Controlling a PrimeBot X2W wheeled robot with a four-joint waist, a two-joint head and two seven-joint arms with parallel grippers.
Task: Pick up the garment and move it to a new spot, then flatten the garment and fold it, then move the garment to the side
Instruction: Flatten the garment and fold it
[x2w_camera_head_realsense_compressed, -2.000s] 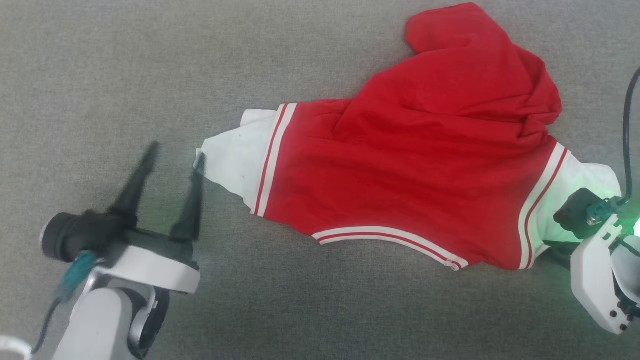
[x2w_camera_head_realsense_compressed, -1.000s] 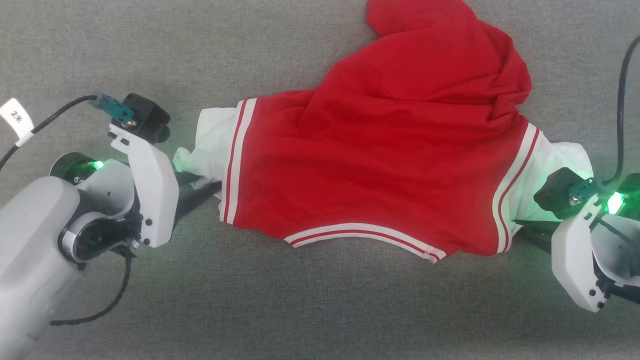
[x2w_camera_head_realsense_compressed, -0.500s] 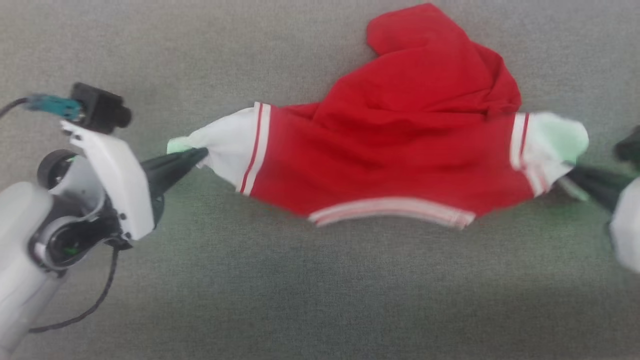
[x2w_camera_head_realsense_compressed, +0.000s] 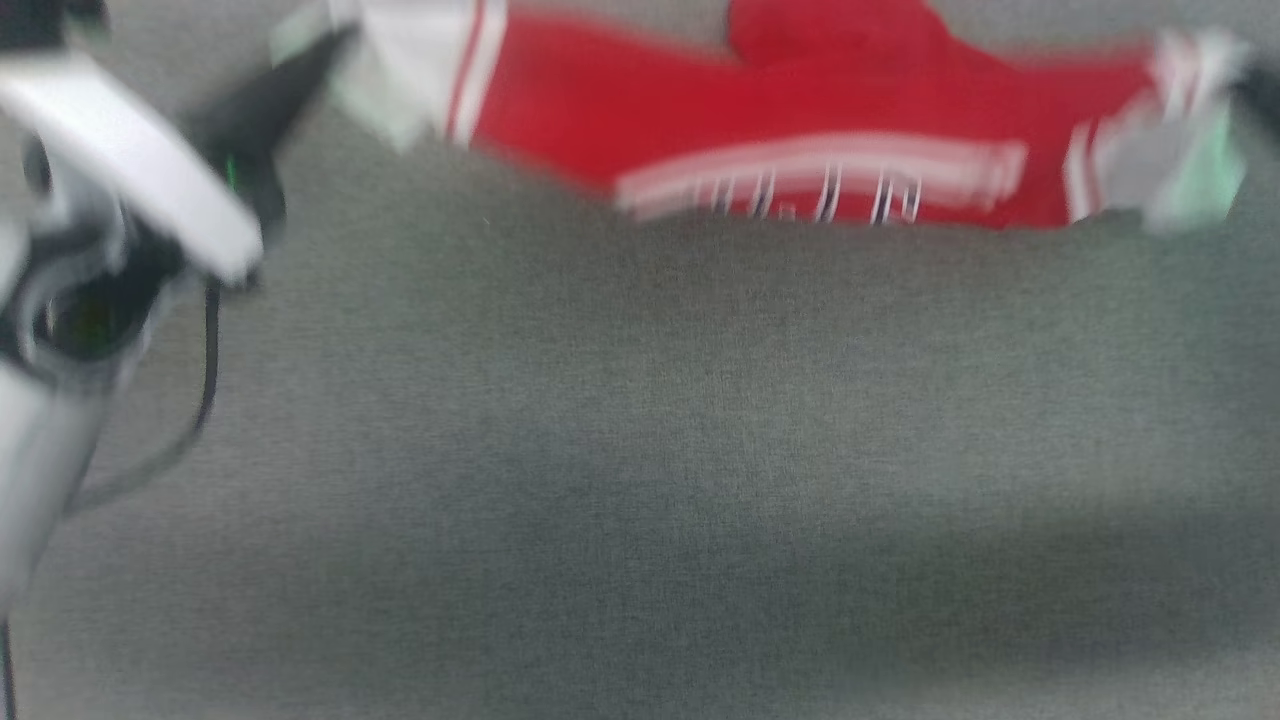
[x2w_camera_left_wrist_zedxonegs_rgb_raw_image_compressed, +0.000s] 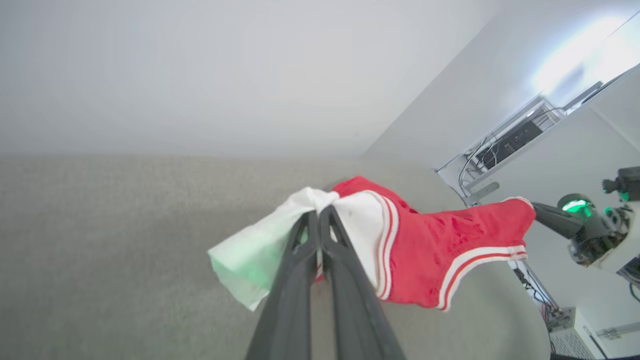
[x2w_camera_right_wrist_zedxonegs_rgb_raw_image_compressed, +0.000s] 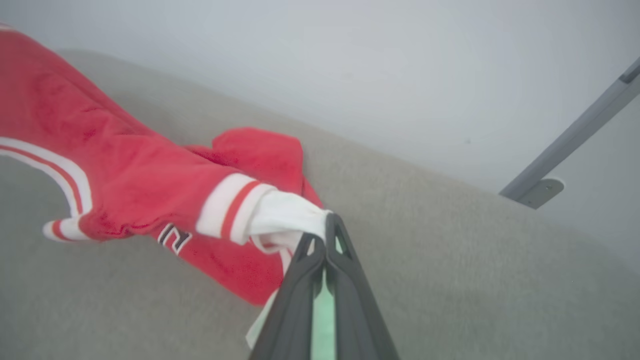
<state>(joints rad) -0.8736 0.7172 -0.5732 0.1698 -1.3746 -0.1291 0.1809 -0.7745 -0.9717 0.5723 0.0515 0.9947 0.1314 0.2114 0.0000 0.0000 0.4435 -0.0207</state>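
The red garment (x2w_camera_head_realsense_compressed: 800, 100) hangs stretched between my two grippers at the top of the blurred head view. Its white-and-red trim sags along the lower edge, and black print peeks out below it. My left gripper (x2w_camera_head_realsense_compressed: 335, 45) is shut on the white fabric at the garment's left end; the left wrist view has those fingers (x2w_camera_left_wrist_zedxonegs_rgb_raw_image_compressed: 316, 216) pinched on a white bunch beside the red cloth (x2w_camera_left_wrist_zedxonegs_rgb_raw_image_compressed: 440, 250). My right gripper (x2w_camera_right_wrist_zedxonegs_rgb_raw_image_compressed: 326, 220) is shut on the white fabric at the other end of the jersey (x2w_camera_right_wrist_zedxonegs_rgb_raw_image_compressed: 150, 180). A red fold (x2w_camera_right_wrist_zedxonegs_rgb_raw_image_compressed: 260, 150) trails behind it on the surface.
A grey carpet-like surface (x2w_camera_head_realsense_compressed: 640, 450) spreads under the garment. A pale wall stands behind it. A metal strut with a bracket (x2w_camera_right_wrist_zedxonegs_rgb_raw_image_compressed: 540, 192) is off to the right in the right wrist view, and a shelf of cables (x2w_camera_left_wrist_zedxonegs_rgb_raw_image_compressed: 510, 142) shows in the left wrist view.
My left gripper went from open to shut on the garment's left end. Both grippers have pulled the garment taut and raised it. It now sits at the top of the head view.
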